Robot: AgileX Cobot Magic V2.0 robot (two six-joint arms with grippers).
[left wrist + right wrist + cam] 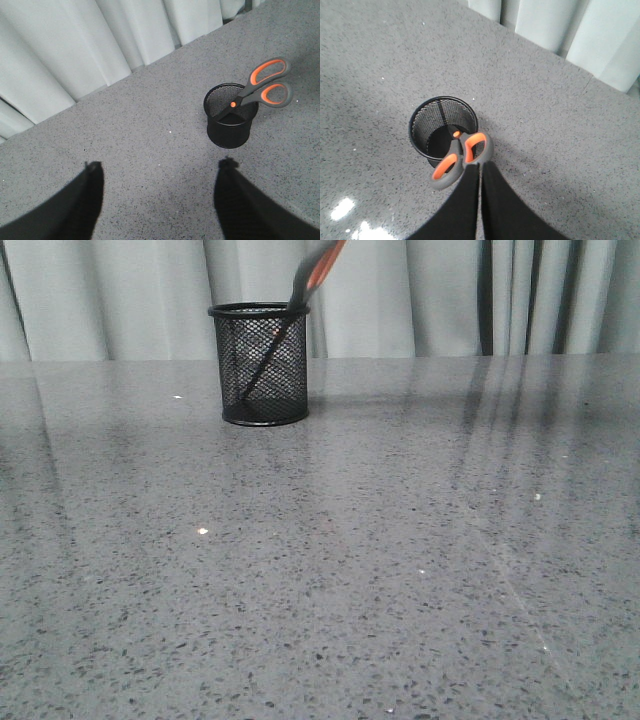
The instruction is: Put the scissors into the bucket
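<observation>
Front view cuts the scissors (318, 272) off at the top edge, so you only get a blurry bit of grey/orange handle poking out over the bucket (259, 364), plus dark blades faintly visible thru the mesh. Neither arm shows up in that view at all.

Right wrist view: the right gripper (481, 167) has its fingers together right at the scissors' handle loop, but the contact point is hidden behind the loop, so you can't tell for sure if it's pinching it or just touching. Blades are down inside the bucket, handles sticking out above the rim, tilted.

Left wrist view: the left gripper (159, 167) has its fingers wide apart, nothing between them, hovering over bare table (150, 150) a bit off from the bucket.

Room-wise: the bucket sits near the table's far edge, close to the curtain (120, 295), left of centre. Lots of open tabletop toward the near edge and the right side.

Count: 1 pair of scissors, 1 bucket, nothing else on the table afaict.
</observation>
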